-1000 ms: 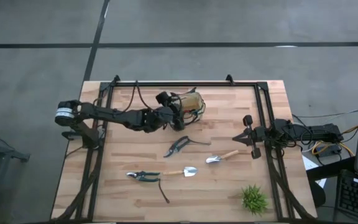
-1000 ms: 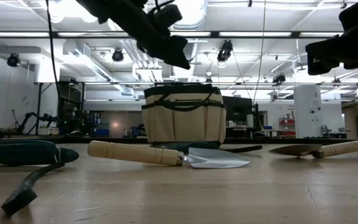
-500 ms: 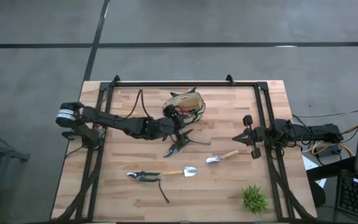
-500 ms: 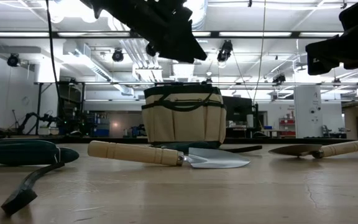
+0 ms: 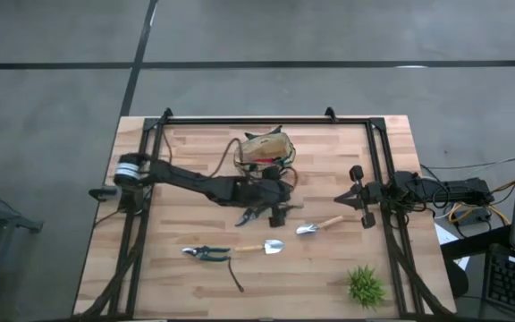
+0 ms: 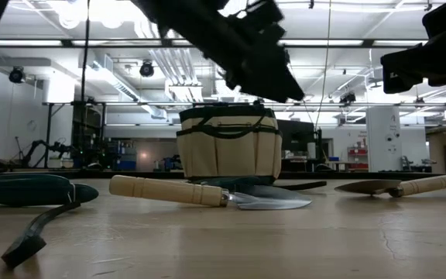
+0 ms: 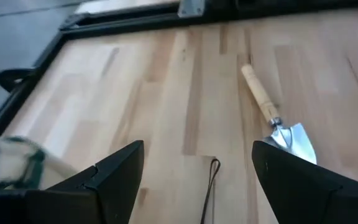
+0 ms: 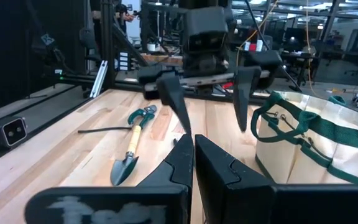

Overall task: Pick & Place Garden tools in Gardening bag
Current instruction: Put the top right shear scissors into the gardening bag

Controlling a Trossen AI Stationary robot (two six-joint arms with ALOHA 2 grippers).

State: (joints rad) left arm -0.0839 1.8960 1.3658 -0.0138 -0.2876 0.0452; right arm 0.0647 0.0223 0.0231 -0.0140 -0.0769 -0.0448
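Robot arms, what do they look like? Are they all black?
Mostly. Both arms are dark, jointed tubes. The left arm has a silver-white band near its base, and cables loop along it. The left gripper has two black, wedge-shaped fingers. The right gripper has black fingers too, and cables trail behind its arm.

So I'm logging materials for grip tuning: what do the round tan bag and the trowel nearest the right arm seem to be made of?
The round tan bag looks like woven fabric, matte, with dark green trim: its pockets sag softly and its handles loop. The trowel seems to have a pale, unvarnished-looking wooden handle and a shiny metal blade that reflects light; which metal cannot be told. The open left gripper hovers over the table beside the bag.
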